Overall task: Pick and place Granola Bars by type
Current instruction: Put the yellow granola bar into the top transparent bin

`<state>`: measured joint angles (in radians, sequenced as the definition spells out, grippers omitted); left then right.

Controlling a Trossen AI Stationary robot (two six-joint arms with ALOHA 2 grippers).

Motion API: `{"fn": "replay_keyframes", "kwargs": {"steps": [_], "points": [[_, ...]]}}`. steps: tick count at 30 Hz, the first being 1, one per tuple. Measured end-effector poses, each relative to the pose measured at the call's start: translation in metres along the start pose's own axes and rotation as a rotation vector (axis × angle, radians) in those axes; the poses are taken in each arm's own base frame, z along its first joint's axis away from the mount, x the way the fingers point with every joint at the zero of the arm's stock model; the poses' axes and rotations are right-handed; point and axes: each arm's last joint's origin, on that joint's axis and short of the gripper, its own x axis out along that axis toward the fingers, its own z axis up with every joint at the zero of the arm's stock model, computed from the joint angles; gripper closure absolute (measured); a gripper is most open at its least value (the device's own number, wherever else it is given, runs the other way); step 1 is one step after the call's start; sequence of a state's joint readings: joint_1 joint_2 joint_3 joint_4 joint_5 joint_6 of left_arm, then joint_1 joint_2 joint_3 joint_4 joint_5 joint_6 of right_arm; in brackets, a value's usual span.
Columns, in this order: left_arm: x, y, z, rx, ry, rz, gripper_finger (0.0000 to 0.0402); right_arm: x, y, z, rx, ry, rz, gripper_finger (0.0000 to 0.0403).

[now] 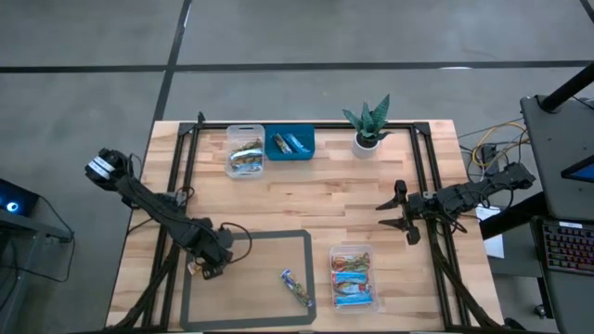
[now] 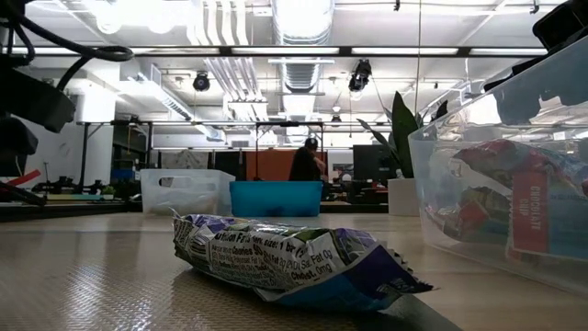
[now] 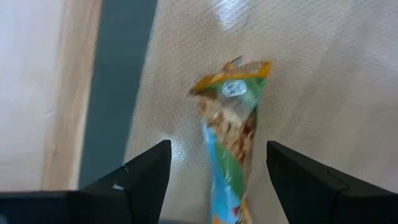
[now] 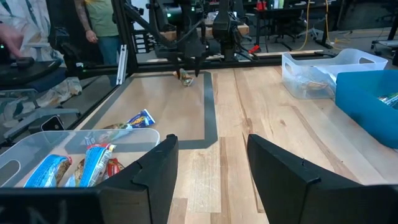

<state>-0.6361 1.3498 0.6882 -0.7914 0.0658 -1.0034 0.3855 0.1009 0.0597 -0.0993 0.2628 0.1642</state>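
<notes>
A granola bar in a green and yellow wrapper [image 3: 231, 118] lies flat on the mat [image 3: 323, 81], close to its dark left border. My left gripper [image 3: 219, 149] points down over it, open, one finger on each side of the bar and apart from it. The right wrist view shows this gripper [image 4: 189, 67] just above the bar [image 4: 185, 76]. A second bar in a purple-blue and white wrapper [image 1: 297, 287] lies flat near the mat's front edge. My right gripper [image 1: 394, 215] waits open at the right, held level above the table.
A clear tub [image 1: 354, 277] holding several bars stands at the near right. At the far edge stand another clear tub [image 1: 245, 151] with bars, a teal bin [image 1: 290, 144] and a potted plant [image 1: 368, 127]. Bare wood lies mid-table.
</notes>
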Motion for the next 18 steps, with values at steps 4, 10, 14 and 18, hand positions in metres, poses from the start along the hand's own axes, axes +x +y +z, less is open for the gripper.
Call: {"fn": "replay_keyframes", "kwargs": {"steps": [4,10,14,18], "points": [[0.007,0.000,0.001,-0.018,-0.007,-0.021,0.0158,0.000,0.000,0.000,0.000,0.000,0.000,0.0220],[0.012,0.001,-0.001,-0.035,0.018,-0.014,0.0166,0.000,0.000,0.000,0.000,0.000,0.000,0.0220],[0.013,0.002,-0.001,-0.039,0.022,-0.004,0.0206,0.000,0.000,0.000,0.000,0.000,0.000,0.0220],[0.014,0.003,-0.001,-0.033,0.016,0.002,0.0269,0.000,0.000,0.000,0.000,0.000,0.000,0.0220]]}}
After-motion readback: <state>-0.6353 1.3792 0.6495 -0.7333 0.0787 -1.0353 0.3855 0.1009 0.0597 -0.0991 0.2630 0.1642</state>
